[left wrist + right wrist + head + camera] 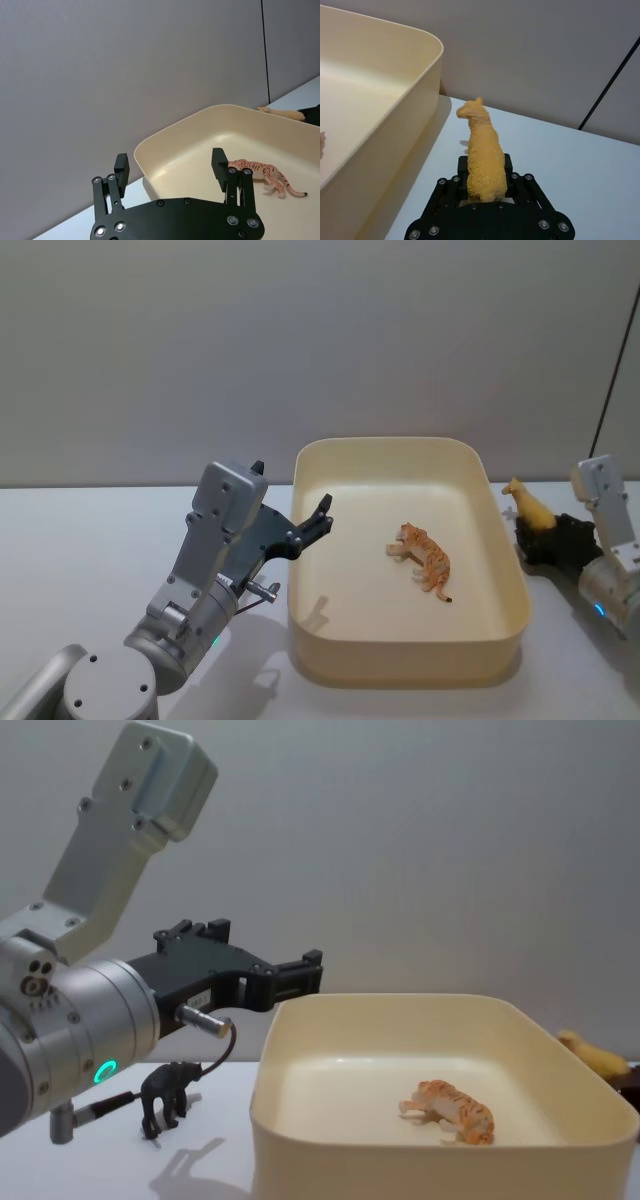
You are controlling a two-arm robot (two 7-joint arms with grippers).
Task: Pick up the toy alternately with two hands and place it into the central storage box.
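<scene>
The left arm (70, 1020) is a thick silver cylinder with a green ring light (103, 1071) on its curved side and a boxy, round-cornered silver housing (140, 790) above. A thin black cable (231, 1038) loops from a silver plug at the wrist. The left hand (170, 165) is matte black plastic, with jointed linkage fingers, silver screws (232, 220) and flat rectangular pads (121, 167). The right hand (485, 167) has the same black build, on a silver right arm (605, 505).

Lab-like: white table (80, 540), grey partition (300, 340)
</scene>
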